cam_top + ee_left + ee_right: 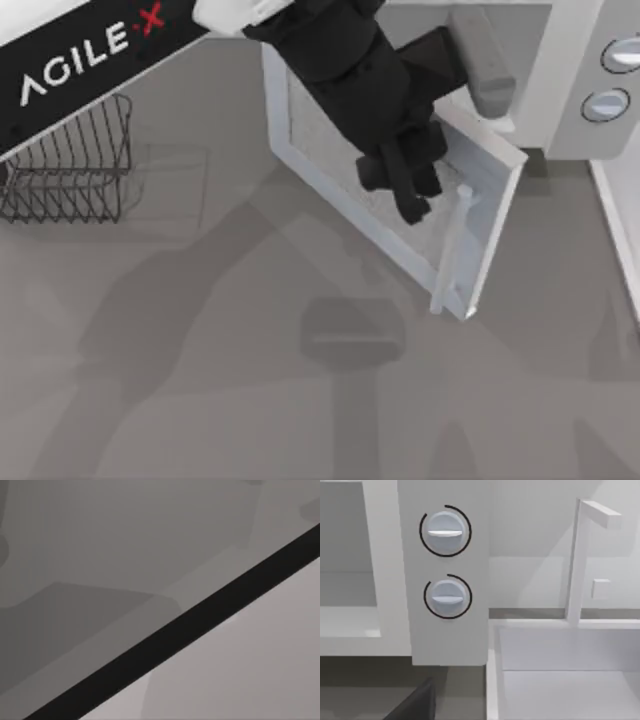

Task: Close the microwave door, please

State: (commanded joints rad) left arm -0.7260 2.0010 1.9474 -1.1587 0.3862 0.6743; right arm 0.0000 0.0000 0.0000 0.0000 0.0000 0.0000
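While the left gripper [412, 195] hangs over the open microwave door [325, 150], close to its bar handle [450, 250], I can't tell from above whether the jaws are open or closed, or whether they touch the panel yet. Judging by that pose, the step in hand is the push itself. To do it well: press w/ the flat of the jaws on the handle-side face, near the handle edge and well away from the hinge side, since that gives the most leverage. Follow the door's arc rather than driving straight, or the contact will slide across the window. Ease off near the end so the panel seats vs. bouncing back, and keep the wrist clear of the handle posts. The door stands swung well out from the microwave [565, 110], which sits at the top right of the worktop [200, 390], so most of the swing is left to do. The right arm looks idle: its wrist cam faces the control panel of the microwave. Count: 1 microwave, 1 door, 1 handle, 2 round knobs, upper [622, 52] and lower [605, 103], and 1 wire rack [70, 165] well apart on the left.
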